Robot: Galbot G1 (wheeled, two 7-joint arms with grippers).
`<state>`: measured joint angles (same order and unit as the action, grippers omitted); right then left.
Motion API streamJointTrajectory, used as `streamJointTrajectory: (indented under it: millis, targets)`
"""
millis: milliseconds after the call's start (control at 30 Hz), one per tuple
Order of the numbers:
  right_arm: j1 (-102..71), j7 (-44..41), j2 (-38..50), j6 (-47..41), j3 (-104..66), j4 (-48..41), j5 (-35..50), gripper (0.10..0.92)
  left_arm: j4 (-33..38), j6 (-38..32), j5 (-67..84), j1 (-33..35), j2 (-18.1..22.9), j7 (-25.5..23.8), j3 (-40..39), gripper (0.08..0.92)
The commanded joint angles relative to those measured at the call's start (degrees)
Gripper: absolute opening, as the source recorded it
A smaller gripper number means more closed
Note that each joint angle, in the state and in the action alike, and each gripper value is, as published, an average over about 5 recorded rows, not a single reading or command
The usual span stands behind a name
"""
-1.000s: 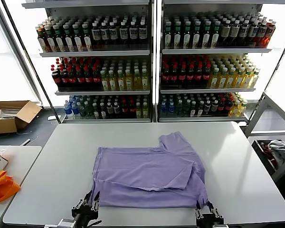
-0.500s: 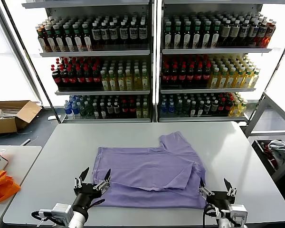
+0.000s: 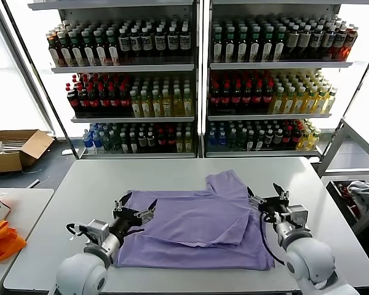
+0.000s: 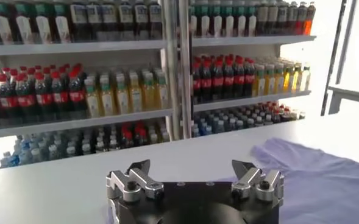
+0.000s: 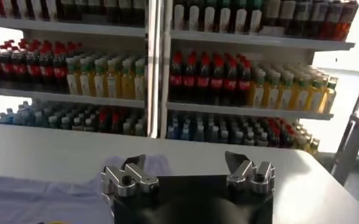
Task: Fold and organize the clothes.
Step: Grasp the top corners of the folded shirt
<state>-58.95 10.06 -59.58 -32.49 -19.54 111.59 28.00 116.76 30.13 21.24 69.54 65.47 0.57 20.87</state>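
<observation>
the lavender t-shirt (image 3: 194,228) lies partly folded on the white bench (image 3: 67,203), towards its near edge, plain side up, with one sleeve sticking out towards the far side and a folded flap laid over its middle. the left gripper (image 3: 135,209) hangs over the shirt's left edge, its fingers spread wide with nothing between them; the left wrist view shows the same, the two fingertips (image 4: 138,167) well apart above the bench with the shirt (image 4: 325,176) spread out beyond. the right gripper (image 3: 265,198) hangs just off the shirt's right edge, beside the sleeve, also spread and holding nothing; in its wrist view the fingertips (image 5: 133,163) stand well apart. behind the bench stand shelves of bottles (image 3: 197,80). an orange bag (image 3: 1,239) sits on a side table to the left, and a cardboard box (image 3: 12,150) lies on the floor beyond it
</observation>
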Motion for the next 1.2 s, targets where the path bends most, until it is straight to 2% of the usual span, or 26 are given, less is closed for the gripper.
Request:
streamJointTrajectory:
  millis: [33, 233, 467, 1000, 1200]
  targets:
    - [17.68, -4.15, 3.34, -0.66, 8.98, -14.56, 2.88, 0.823, -18.2, 2.42, 4.08, -16.63, -4.44, -2.25, -3.26, 0.822]
    - [22.14, -1.62, -3.08, -0.6, 11.74, -24.32, 1.91, 0.823, -24.05, 2.95, 3.18, -19.98, -2.34, 1.0, -4.05, 0.823]
    - [25.64, -0.85, -7.8, -0.03, 12.25, -31.44, 0.8, 0.823, -26.95, 2.99, 2.35, -20.96, -1.83, 2.75, -4.73, 0.823]
    - [26.47, -1.09, -14.43, 0.34, 10.81, -38.05, -2.1, 0.823, -25.32, 2.93, 2.26, -18.26, -1.81, 2.51, -4.36, 0.823]
    - [25.72, -1.06, -16.03, 0.26, 9.32, -39.71, -2.94, 0.823, -26.84, 2.88, 3.65, -18.37, -0.83, 1.73, -4.0, 0.823]
